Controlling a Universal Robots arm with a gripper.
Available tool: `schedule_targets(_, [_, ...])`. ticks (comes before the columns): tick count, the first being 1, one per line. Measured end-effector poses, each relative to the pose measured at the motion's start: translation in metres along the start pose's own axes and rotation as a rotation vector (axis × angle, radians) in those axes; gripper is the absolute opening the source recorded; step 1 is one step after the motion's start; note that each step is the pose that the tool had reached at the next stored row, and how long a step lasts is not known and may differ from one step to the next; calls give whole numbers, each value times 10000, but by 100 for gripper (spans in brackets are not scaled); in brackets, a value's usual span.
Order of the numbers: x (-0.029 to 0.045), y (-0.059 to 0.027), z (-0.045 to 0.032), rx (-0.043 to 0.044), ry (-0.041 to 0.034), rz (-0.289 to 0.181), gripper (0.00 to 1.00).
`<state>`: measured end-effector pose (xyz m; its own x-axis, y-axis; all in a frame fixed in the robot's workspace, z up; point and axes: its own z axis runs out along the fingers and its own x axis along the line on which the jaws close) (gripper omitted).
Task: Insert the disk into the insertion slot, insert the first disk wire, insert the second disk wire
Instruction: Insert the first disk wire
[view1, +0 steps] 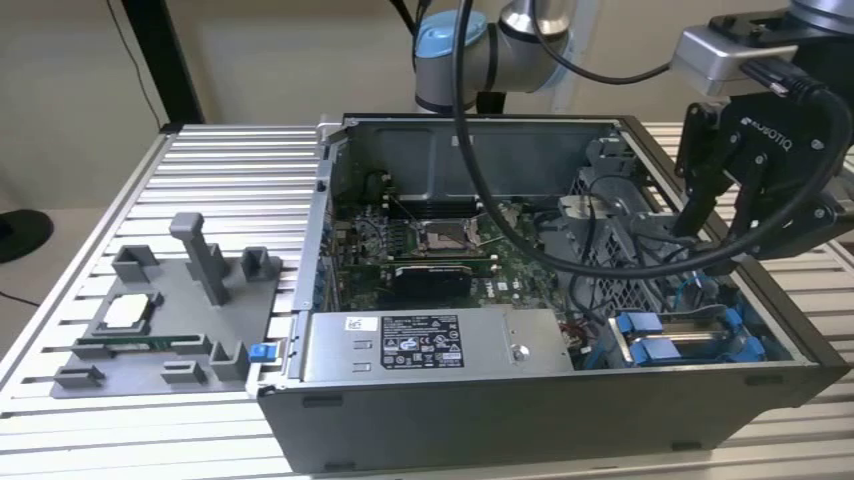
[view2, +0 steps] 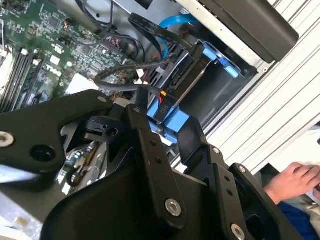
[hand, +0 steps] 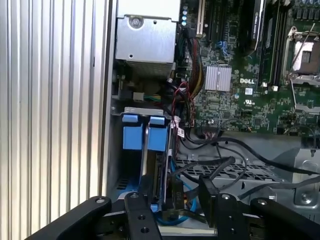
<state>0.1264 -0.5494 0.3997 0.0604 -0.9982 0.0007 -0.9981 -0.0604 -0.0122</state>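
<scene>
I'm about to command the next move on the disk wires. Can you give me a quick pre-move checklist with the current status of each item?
1. The disk sits down in the insertion slot: ok.
2. The gripper is over the disk's cabled end: ok.
3. The black connector is fully seated in the disk: cannot tell.
4. The loose black cables are away from the gripper: not ok, they cross close by.
5. The person's hand is outside the computer case: ok.
</scene>
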Motion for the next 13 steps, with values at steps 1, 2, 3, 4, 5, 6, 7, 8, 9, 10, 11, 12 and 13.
schedule_targets(1, [-2, 0, 1, 6, -2, -56, 100])
schedule_targets(2, [-4, -1, 1, 7, -1, -90, 100])
schedule_targets(3, [-7, -1, 0, 8, 1, -99, 100])
schedule_targets(4, [-11, -1, 1, 8, 0, -108, 100])
schedule_targets(5, [-15, -1, 1, 8, -1, -120, 100])
schedule_targets(6, [-18, -2, 1, 8, 0, -133, 100])
schedule_targets(7, [-20, -4, 1, 8, 1, -149, 100])
schedule_targets(8, [-20, -6, 1, 8, 3, -166, 100])
schedule_targets(9, [-21, -9, 0, 7, 4, -182, 100])
schedule_targets(10, [-22, -14, 0, 8, 5, -198, 100])
schedule_targets(11, [-22, -19, -1, 7, 7, -216, 100])
schedule_targets(12, [-22, -25, -1, 7, 9, -235, 100])
schedule_targets(13, [-22, -30, -1, 7, 8, -251, 100])
